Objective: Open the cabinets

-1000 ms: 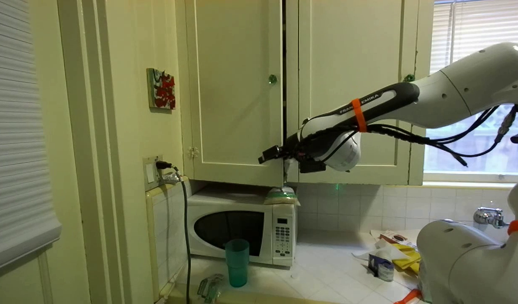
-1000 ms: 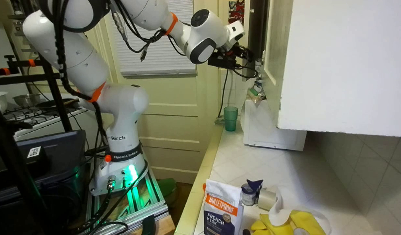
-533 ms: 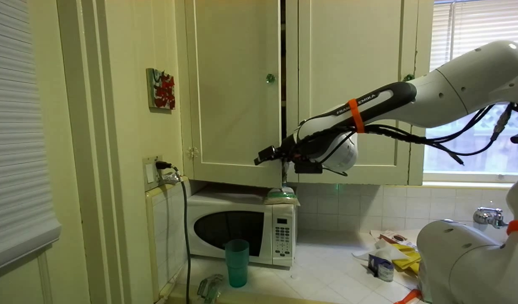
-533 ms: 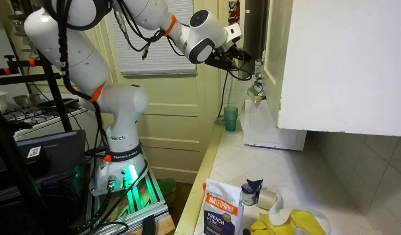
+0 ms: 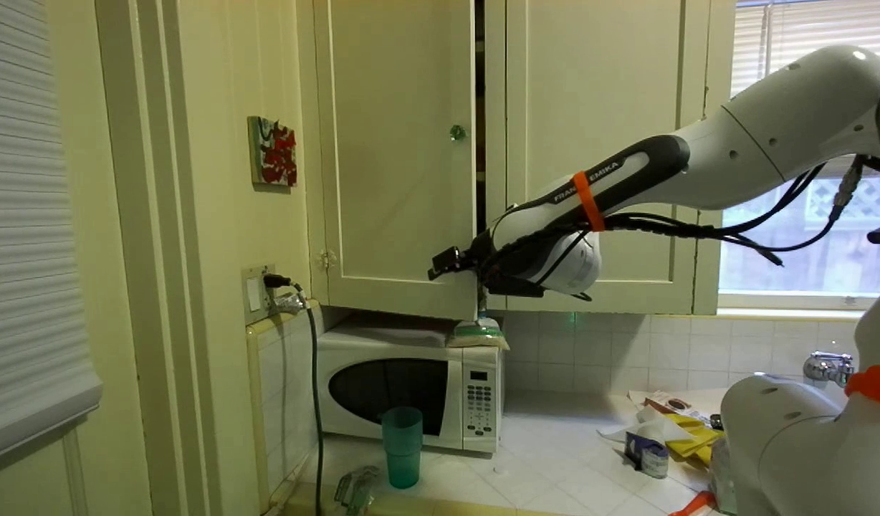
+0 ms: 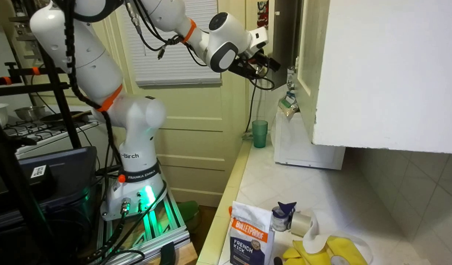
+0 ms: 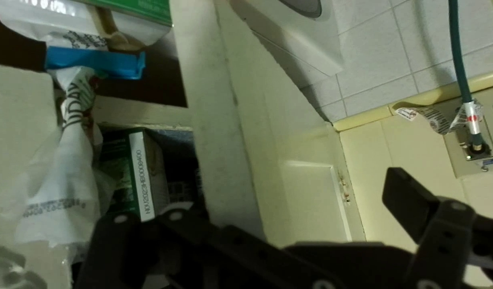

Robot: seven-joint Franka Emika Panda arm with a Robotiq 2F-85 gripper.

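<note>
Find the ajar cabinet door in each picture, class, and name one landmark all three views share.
In an exterior view: the ajar cabinet door stands mostly left of centre, reaching the top edge.
In an exterior view: the door, a narrow dark panel at the top, right of centre.
In the wrist view: the door slants down through the middle.
Shared landmark: the dark cord, in all three views.

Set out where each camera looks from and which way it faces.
In an exterior view, the camera stands before the cabinets, facing them; the arm is at picture right.
In an exterior view, the camera sits above the counter, looking along it toward the microwave; the arm shows down to its base.
Wrist view: behind the open gripper fingers, which show along the bottom; it faces the cabinet door, a bag and a cord.
Both exterior views share the microwave, cup, arm and cabinets.
</note>
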